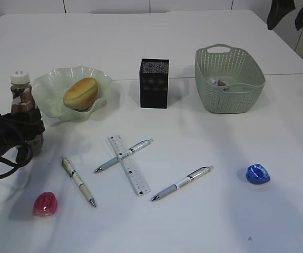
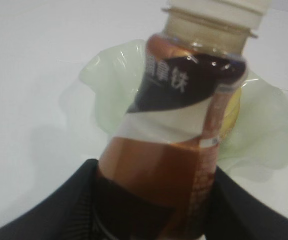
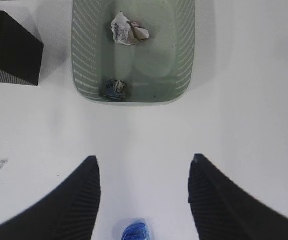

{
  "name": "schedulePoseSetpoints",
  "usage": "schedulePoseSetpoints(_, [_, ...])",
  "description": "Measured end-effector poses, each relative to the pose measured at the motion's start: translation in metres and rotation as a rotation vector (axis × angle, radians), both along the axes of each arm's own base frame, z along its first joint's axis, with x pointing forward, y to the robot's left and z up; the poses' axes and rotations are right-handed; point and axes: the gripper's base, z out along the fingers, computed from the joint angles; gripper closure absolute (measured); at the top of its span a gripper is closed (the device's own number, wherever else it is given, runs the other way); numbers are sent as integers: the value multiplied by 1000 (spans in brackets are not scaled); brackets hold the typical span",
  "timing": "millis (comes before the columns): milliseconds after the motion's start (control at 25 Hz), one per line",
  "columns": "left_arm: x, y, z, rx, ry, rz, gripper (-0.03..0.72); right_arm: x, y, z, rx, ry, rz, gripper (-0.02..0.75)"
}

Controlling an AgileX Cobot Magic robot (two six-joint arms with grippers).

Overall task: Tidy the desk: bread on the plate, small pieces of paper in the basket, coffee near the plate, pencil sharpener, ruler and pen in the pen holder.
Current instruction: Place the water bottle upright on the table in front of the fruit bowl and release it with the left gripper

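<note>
The brown coffee [image 1: 23, 103] bottle with a white cap stands upright at the left, just beside the pale green plate [image 1: 46, 89], and my left gripper [image 1: 31, 128] is shut on its lower body. Up close the coffee [image 2: 184, 125] fills the left wrist view, with black fingers [image 2: 73, 200] pressed on both sides. The bread [image 1: 80, 93] lies on the plate. Three pens [image 1: 124, 155] [image 1: 182, 183] [image 1: 78, 181] and the clear ruler [image 1: 129, 164] lie mid-desk. A blue pencil sharpener [image 1: 257, 174] sits at the right, under my open right gripper [image 3: 144, 159].
The black mesh pen holder [image 1: 154, 83] stands at the centre back. To its right, the sage-green basket [image 1: 230, 79] holds crumpled paper [image 3: 126, 28] and a dark scrap [image 3: 113, 89]. A red sharpener-like piece [image 1: 45, 204] lies near the front left.
</note>
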Motion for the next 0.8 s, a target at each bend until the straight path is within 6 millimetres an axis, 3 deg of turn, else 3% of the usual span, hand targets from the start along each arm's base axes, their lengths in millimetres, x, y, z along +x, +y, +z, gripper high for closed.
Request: schedulePoseSetpoints(800, [0, 1, -3, 76, 6, -9, 231, 0, 0, 0, -5, 0, -1, 291])
